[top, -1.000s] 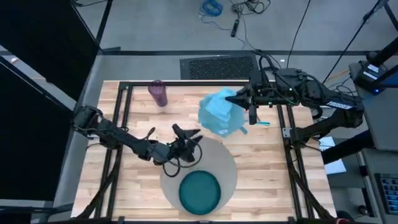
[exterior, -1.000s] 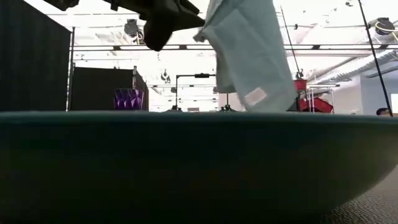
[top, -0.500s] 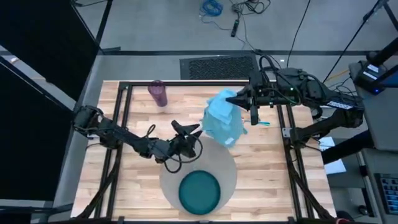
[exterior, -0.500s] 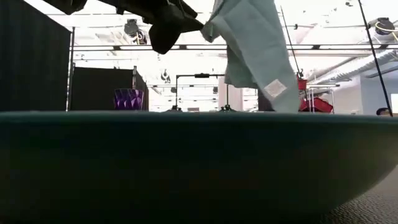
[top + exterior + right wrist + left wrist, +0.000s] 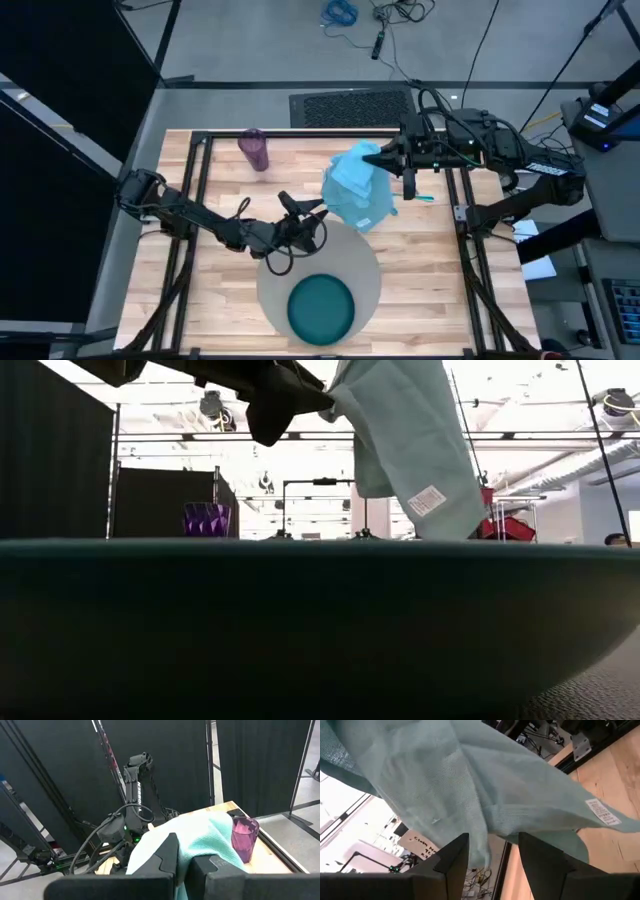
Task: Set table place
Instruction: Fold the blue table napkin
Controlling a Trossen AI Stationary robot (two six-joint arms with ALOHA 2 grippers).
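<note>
Right end effector (image 5: 383, 160) is pinched shut on one corner of the light-blue napkin (image 5: 357, 192), which I hold lifted above the surface (image 5: 440, 262) near its far right corner; the cloth hangs down limp in folds with its label showing. My left end effector (image 5: 300, 214) sits just beside the hanging cloth, near the middle of the surface, its fingers (image 5: 451, 862) spread with nothing between them and the fabric draped right ahead.

I judge the napkin light, soft and floppy: it will swing and bunch, so the left side should take a free lower corner or hem rather than the bulk, then both can draw it flat.

Toward the near edge lies the round mat (image 5: 362, 262) with the teal plate (image 5: 321, 306) on it. At the far left stands the purple cup (image 5: 254, 150). A teal-handled piece of cutlery (image 5: 421, 198) peeks out by the right edge.
</note>
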